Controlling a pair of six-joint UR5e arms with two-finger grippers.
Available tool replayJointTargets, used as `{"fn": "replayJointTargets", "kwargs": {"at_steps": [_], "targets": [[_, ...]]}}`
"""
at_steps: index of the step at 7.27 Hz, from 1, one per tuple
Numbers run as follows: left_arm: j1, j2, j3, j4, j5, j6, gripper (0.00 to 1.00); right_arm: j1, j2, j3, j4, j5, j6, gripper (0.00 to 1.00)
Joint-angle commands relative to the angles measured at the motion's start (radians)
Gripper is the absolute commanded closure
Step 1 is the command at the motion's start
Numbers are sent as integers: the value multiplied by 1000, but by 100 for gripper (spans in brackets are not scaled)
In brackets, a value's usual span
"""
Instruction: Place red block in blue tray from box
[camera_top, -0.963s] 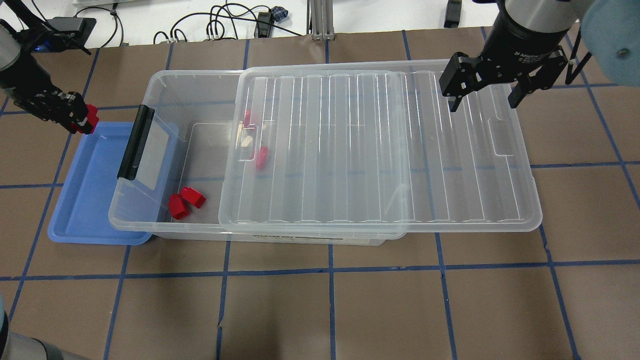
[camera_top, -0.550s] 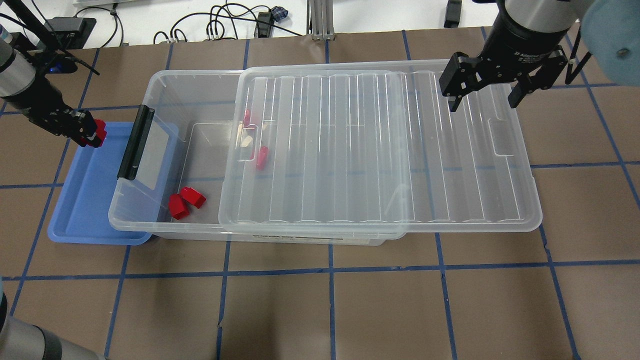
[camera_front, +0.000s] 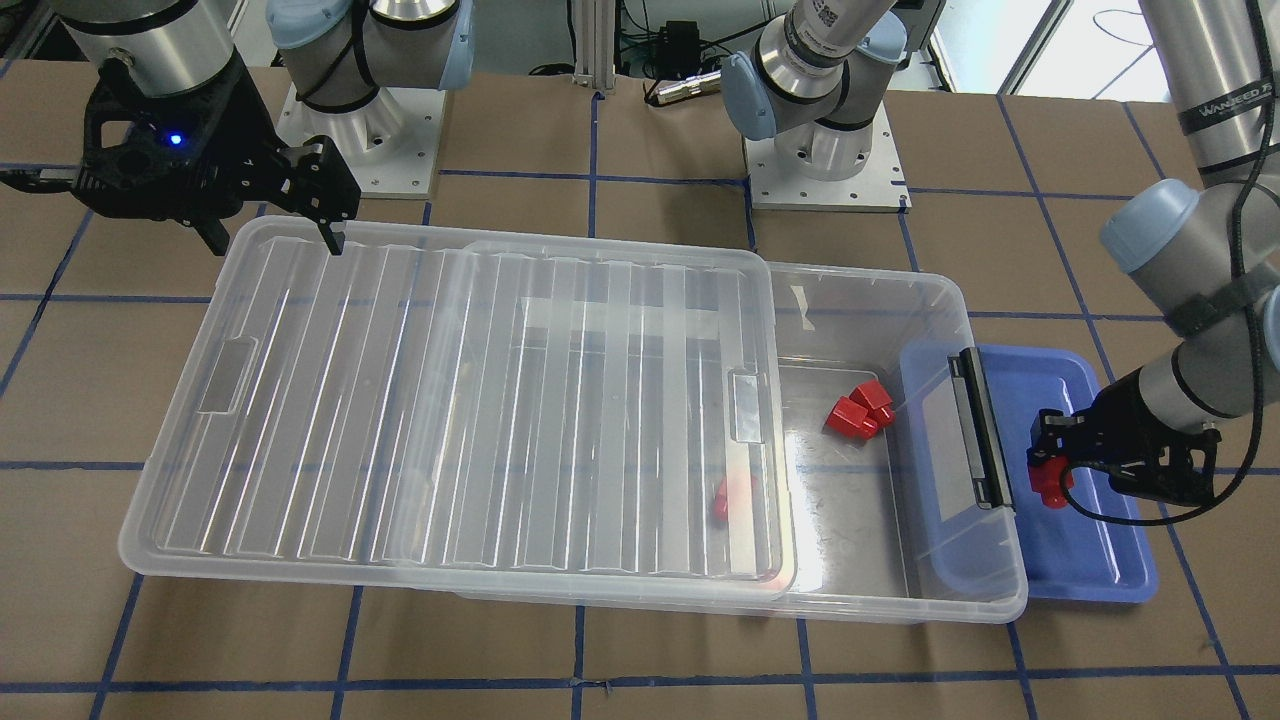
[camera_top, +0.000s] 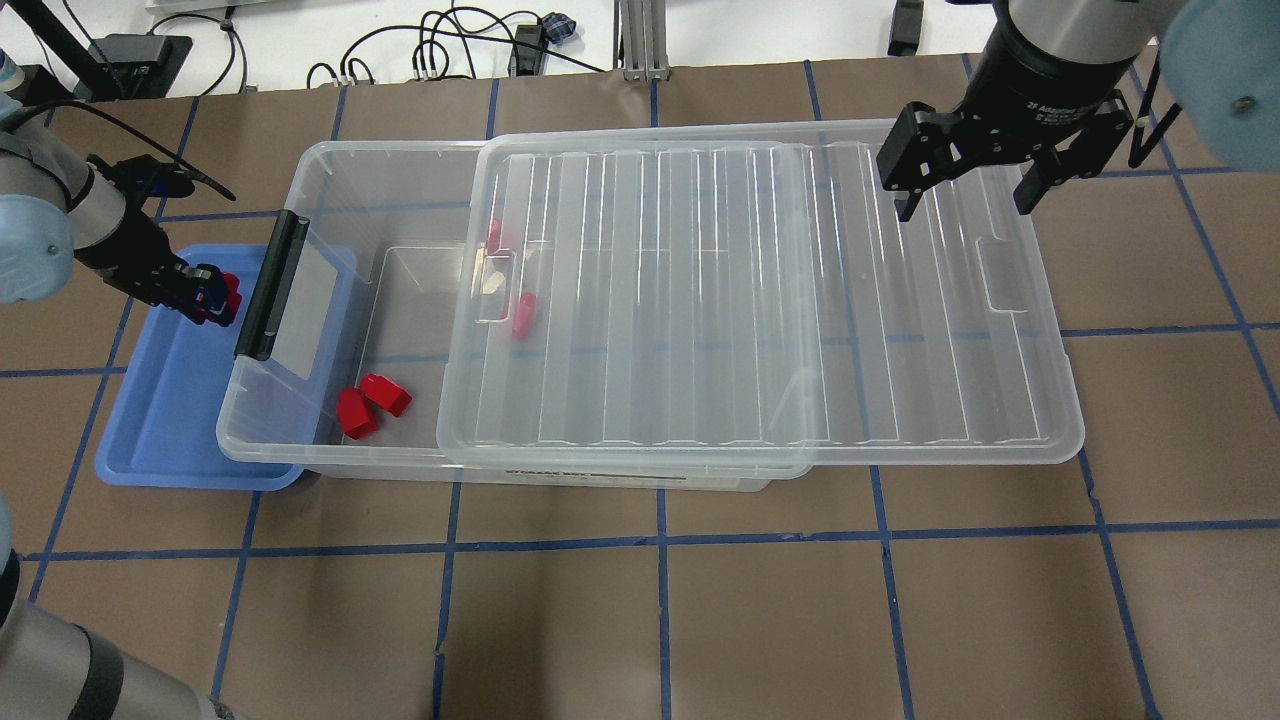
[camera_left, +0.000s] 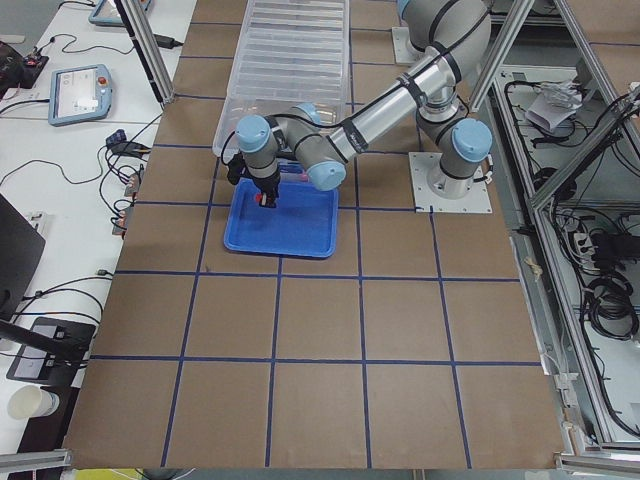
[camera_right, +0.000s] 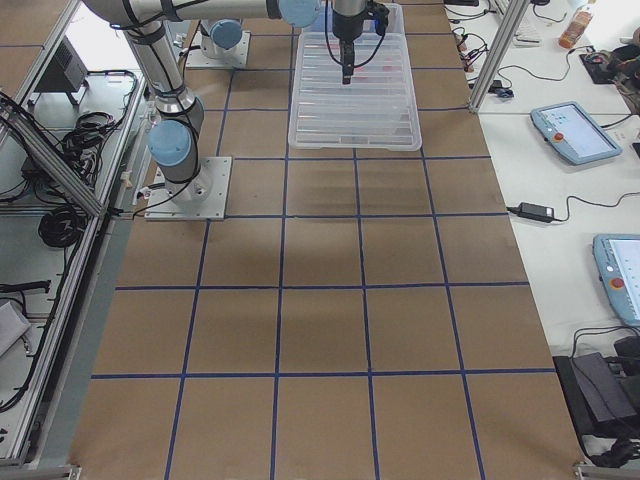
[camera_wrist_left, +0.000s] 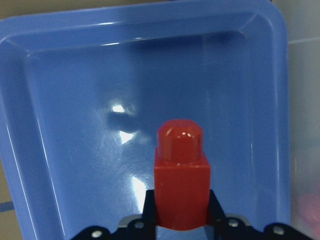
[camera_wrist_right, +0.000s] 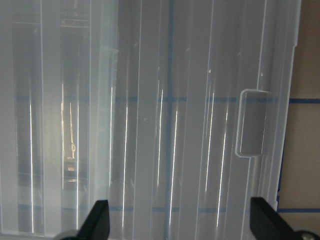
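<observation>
Left gripper (camera_top: 210, 296): you will find its fingers clamped on the square body of the red block (camera_top: 231, 292). In the wrist view the stub points out past the fingertips.
Red block: held over the inside of the blue tray (camera_top: 150, 420), in the half far from the robot and just beside the black latch bar (camera_top: 270, 285). It does not touch the tray floor.
Blue tray: flat on the table, with its right side under the latch end of the box (camera_top: 330, 165).
Box: clear, with its left part uncovered.
Loose blocks: two red blocks (camera_top: 372, 405) touch each other on the box floor near the left end. Another red block (camera_top: 520, 315) shows through the lid's left edge.
Lid (camera_top: 760, 300): ribbed, sits offset to the right and overhangs the box's right end.
Right gripper (camera_top: 962, 205): you see its jaws spread wide, holding nothing, above the lid's far right corner.
</observation>
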Motion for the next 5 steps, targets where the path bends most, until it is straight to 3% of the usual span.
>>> {"fn": "replayJointTargets", "kwargs": {"at_steps": [1,3,5], "targets": [[19,-35,-5,71,5,-1,1,-1,-1,1,1,-1,-1,0],[4,28,16,7,52,-12,0,-1,-1,2,1,4,-1,0],[-45,161,132,-254,60,-29,0,-14,3,1,-2,7,-6,0]]}}
